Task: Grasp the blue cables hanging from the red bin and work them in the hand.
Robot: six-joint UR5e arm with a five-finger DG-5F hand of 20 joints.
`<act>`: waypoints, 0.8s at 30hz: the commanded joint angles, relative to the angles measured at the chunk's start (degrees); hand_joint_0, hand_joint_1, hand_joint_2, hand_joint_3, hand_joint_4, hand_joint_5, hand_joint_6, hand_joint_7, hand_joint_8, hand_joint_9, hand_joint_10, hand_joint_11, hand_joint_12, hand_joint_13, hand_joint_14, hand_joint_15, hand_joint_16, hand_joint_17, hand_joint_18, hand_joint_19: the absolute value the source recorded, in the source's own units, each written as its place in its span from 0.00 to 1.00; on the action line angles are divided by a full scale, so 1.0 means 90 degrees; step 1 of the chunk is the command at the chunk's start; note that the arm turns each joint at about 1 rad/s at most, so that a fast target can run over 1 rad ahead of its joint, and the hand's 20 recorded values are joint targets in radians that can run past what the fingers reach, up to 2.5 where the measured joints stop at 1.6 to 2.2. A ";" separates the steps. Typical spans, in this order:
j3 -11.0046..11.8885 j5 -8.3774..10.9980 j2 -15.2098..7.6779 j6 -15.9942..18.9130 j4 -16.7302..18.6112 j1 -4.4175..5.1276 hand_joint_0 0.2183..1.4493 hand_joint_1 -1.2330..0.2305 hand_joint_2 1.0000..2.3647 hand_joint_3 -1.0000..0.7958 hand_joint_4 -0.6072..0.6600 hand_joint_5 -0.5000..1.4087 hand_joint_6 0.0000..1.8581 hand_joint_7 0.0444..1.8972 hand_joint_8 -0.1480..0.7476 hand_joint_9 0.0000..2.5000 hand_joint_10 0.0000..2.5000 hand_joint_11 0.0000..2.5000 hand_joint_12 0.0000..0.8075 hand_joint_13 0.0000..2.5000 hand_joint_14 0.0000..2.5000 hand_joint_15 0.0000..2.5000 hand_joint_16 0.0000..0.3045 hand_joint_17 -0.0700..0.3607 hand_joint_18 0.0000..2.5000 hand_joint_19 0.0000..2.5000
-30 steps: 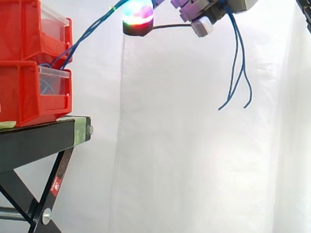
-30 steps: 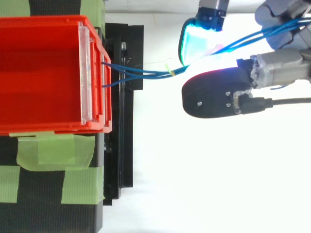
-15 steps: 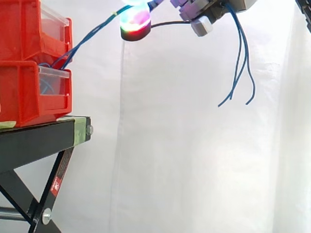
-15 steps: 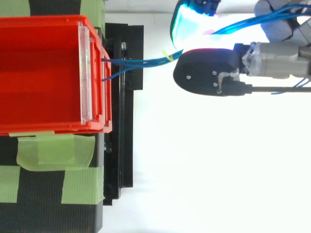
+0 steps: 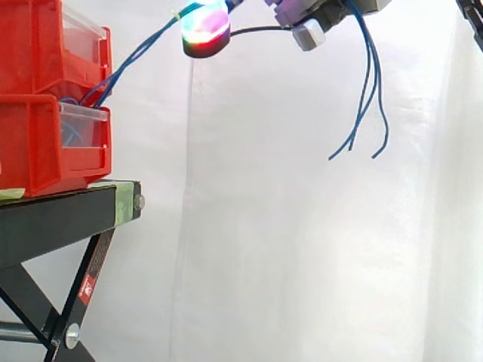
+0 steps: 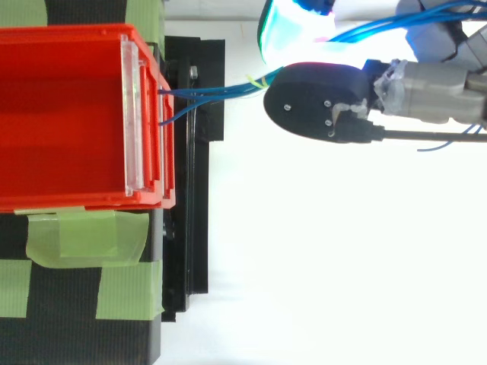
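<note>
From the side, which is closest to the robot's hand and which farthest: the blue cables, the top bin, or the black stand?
1. The cables, held in the hand.
2. The top bin, far left.
3. The stand, lower left.

A black stand (image 5: 53,219) carries everything. Its flat top bar reaches to the right and ends in a bolt head (image 5: 139,201). Crossed black legs (image 5: 96,264) brace it underneath, and one bears a small red label (image 5: 87,287). Two red bins are stacked at the left of the top. The lower bin (image 5: 38,151) rests directly on the stand and the upper bin (image 5: 38,45) sits on it. Each has a clear front panel facing right. Strips of green tape (image 6: 84,236) lie across the stand's top just beside the bins, and another piece (image 5: 124,202) wraps the bar's right end.
</note>
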 commanded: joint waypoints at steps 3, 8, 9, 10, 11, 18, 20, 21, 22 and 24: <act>0.0000 -0.0007 0.0000 0.0000 0.0006 0.0001 0.68 0.42 0.01 0.67 0.78 0.46 0.01 0.66 0.67 0.72 1.00 1.00 0.66 0.76 1.00 0.56 0.67 0.52 1.00 0.30; 0.0000 -0.0016 0.0000 0.0000 -0.0003 0.0001 0.60 0.44 0.02 0.41 0.82 0.46 0.01 0.65 0.67 0.72 1.00 1.00 0.66 0.76 1.00 0.56 0.67 0.52 1.00 0.30; 0.0000 -0.0016 0.0000 0.0000 -0.0003 0.0001 0.60 0.44 0.02 0.40 0.82 0.46 0.01 0.65 0.67 0.72 1.00 1.00 0.66 0.76 1.00 0.56 0.67 0.52 1.00 0.30; 0.0000 -0.0016 0.0000 0.0000 -0.0003 0.0001 0.62 0.44 0.02 0.42 0.82 0.46 0.01 0.65 0.67 0.72 1.00 1.00 0.66 0.76 1.00 0.56 0.67 0.52 1.00 0.30; 0.0000 -0.0016 0.0000 0.0000 -0.0013 0.0001 0.64 0.44 0.02 0.46 0.82 0.46 0.01 0.64 0.67 0.72 1.00 1.00 0.66 0.76 1.00 0.56 0.67 0.52 1.00 0.30; 0.0000 0.0003 0.0000 0.0000 -0.0013 0.0001 0.66 0.43 0.01 0.64 0.86 0.47 0.01 0.62 0.67 0.72 1.00 1.00 0.66 0.76 1.00 0.56 0.67 0.52 1.00 0.30; 0.0000 0.0003 0.0000 0.0000 -0.0013 0.0001 0.56 0.45 0.02 0.40 0.85 0.46 0.01 0.61 0.67 0.72 1.00 1.00 0.66 0.76 1.00 0.56 0.67 0.52 1.00 0.30; 0.0000 0.0003 0.0000 0.0000 -0.0013 0.0001 0.54 0.46 0.02 0.29 0.86 0.46 0.01 0.60 0.67 0.72 1.00 1.00 0.66 0.76 1.00 0.56 0.67 0.52 1.00 0.30; 0.0000 0.0003 0.0000 0.0000 -0.0013 0.0001 0.55 0.47 0.02 0.25 0.86 0.46 0.01 0.60 0.67 0.72 1.00 1.00 0.66 0.76 1.00 0.56 0.67 0.52 1.00 0.30; 0.0000 0.0003 0.0000 0.0010 -0.0023 0.0001 0.58 0.46 0.02 0.27 0.86 0.46 0.01 0.61 0.67 0.72 1.00 1.00 0.66 0.76 1.00 0.56 0.67 0.52 1.00 0.30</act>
